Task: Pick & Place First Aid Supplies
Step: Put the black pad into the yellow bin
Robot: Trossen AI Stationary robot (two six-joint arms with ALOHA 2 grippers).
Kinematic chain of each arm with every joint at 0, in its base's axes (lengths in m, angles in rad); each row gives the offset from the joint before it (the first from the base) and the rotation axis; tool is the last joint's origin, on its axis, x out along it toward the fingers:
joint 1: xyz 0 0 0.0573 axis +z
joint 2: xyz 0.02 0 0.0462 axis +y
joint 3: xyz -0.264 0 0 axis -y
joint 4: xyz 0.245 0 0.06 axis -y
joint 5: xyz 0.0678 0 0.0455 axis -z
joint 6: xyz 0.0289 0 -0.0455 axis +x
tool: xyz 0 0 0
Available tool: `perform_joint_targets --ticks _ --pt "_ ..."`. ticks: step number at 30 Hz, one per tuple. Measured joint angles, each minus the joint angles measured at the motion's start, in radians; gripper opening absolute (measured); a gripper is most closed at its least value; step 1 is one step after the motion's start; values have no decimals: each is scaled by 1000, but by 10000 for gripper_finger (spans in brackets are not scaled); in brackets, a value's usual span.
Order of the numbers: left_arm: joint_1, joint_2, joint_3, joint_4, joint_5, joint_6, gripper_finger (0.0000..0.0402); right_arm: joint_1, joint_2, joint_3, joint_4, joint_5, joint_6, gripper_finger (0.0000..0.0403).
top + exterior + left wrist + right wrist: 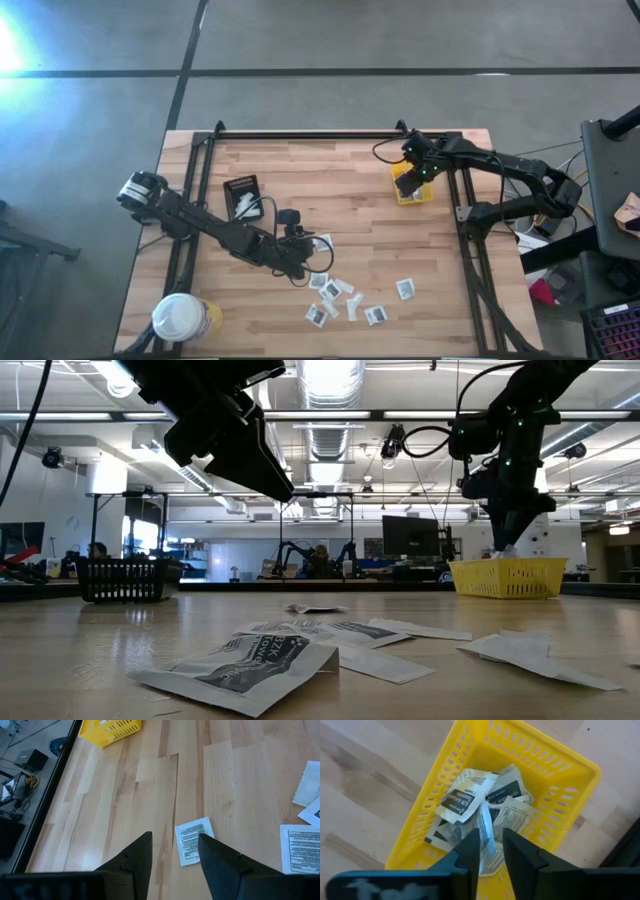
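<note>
Currently the right claw [491, 851] is hanging over the yellow basket [570, 775] with a thin packet [486, 827] between its parting fingers, so spread fully before lifting, while the left claw [175, 855] is hovering spread above a bench packet [192, 840].

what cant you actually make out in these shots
- Small yellow plastic basket, high view: contents hidden by the right end effector.
- White strip between that end effector's fingers, right wrist view: gripped or released, unclear.
- White square foil packets, high view: print too small.
- Round white-lidded yellow tub, high view: label too small to read.
</note>
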Motion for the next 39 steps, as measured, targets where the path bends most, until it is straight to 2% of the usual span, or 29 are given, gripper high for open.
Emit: perform_joint_targets --ticks 7,15,22,30,36,39 --pt "0 0 0 -14 0 0 158 1 0 40 -64 -5 -12 124" --pt "-1 0 2 -48 6 -16 158 1 -40 162 -149 -4 -11 141" --pt "-8 -1 21 -85 204 -45 158 33 -185 184 -149 -3 66 135" --pt "-22 -1 19 -76 261 -67 158 192 -337 132 -133 1 173 122" --pt "-18 -1 11 -73 260 -61 158 367 -333 103 -124 60 277 113" --pt "-13 0 -10 -44 256 -2 158 453 -308 100 -96 95 319 109"
